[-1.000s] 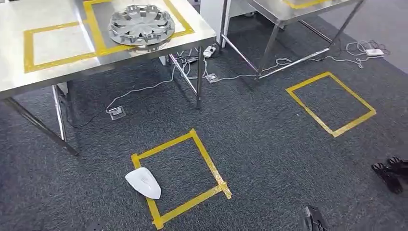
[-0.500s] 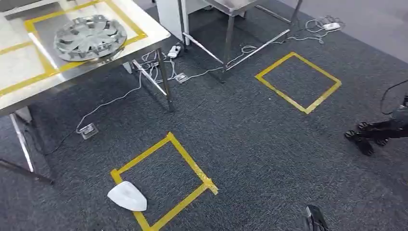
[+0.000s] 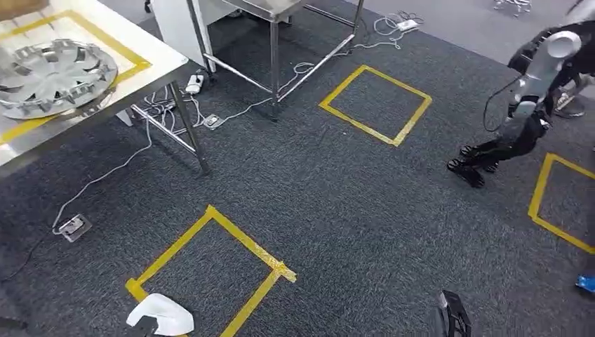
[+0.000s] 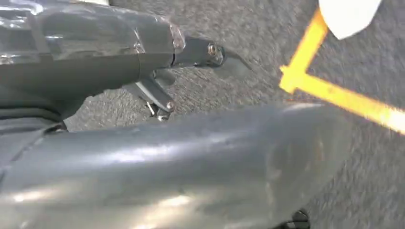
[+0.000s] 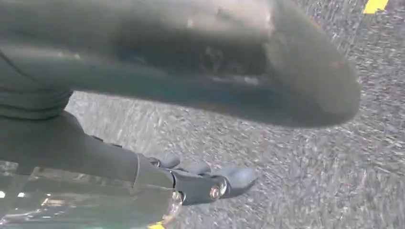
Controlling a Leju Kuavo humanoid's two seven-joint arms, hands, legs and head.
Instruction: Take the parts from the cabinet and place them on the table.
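A silver wheel cover (image 3: pixel 52 74) lies on the steel table (image 3: pixel 151 70) at the far left of the head view, inside a yellow tape frame. My left hand (image 4: pixel 119 62) hangs over the grey carpet with its dark fingers (image 4: pixel 210 50) stretched out and nothing in it. My right hand (image 5: pixel 143 181) also hangs above the carpet, fingers (image 5: pixel 224 183) extended, holding nothing.
A second steel table (image 3: pixel 273 10) stands at the back beside a white box (image 3: pixel 175 24). Cables and power strips (image 3: pixel 193 84) lie under the tables. Yellow tape squares (image 3: pixel 375 105) mark the carpet. Another robot (image 3: pixel 526 91) stands at the right. A white rounded shape (image 3: pixel 160 314) lies near the closest square.
The camera has swung to the right, so the whole scene has slid left. The table with the wheel cover is now at the left edge, and another robot has come into view at the right.
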